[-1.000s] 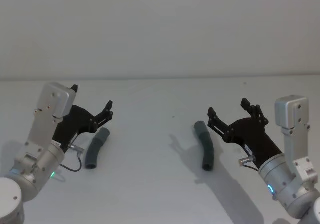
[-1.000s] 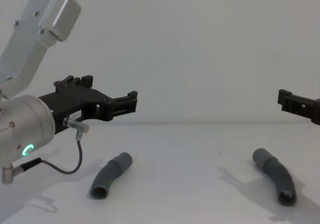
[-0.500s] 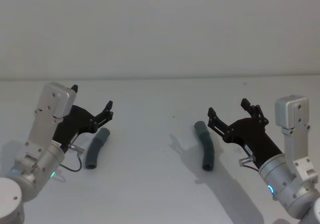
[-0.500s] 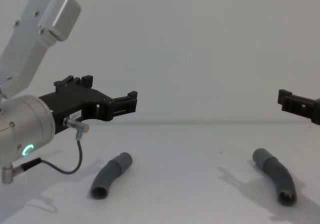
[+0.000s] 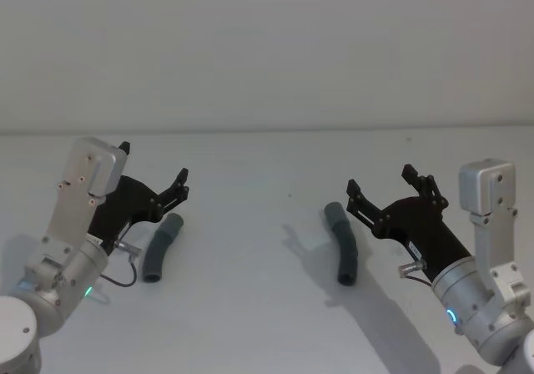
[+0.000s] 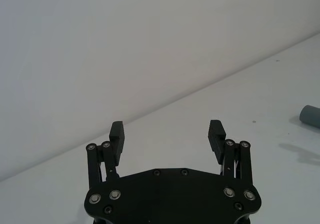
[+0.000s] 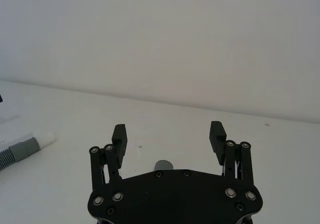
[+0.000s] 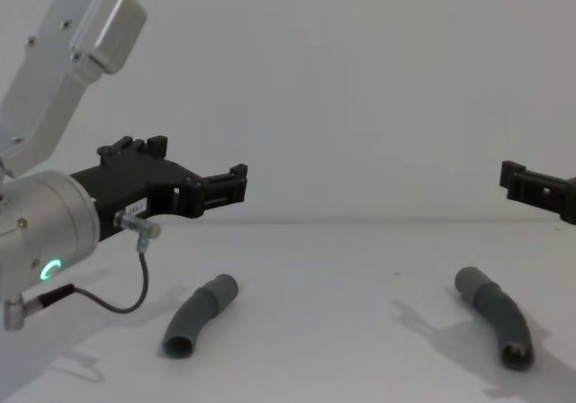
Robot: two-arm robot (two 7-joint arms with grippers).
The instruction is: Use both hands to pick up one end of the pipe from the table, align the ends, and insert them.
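In the head view my left pincer [image 5: 153,162] hangs above the desk [image 5: 250,307] with its jaws spread and empty, just beside the upper end of the left pipe piece [image 5: 160,247]. My right pincer [image 5: 380,179] is spread and empty too, above and just beside the right pipe piece [image 5: 342,240]. Both pieces lie flat, well apart.

The left wrist view shows my left pincer [image 6: 167,131] gaping over bare desk, with a grey pipe end [image 6: 311,116] off at the edge.

In the right wrist view my right pincer [image 7: 167,131] is wide open. A grey end [image 7: 162,165] peeks over the palm, and a white-tipped ribbed piece [image 7: 30,145] lies far aside. How it relates to the two pieces I cannot tell.

From the chest view both pincers [image 8: 198,162] [image 8: 517,180] ride clearly higher than the left [image 8: 200,313] and right [image 8: 495,317] pieces.

I judge this the approach, with nothing grasped yet. Next I should lower each pincer astride its piece near one end and close, leaving the mating ends free.
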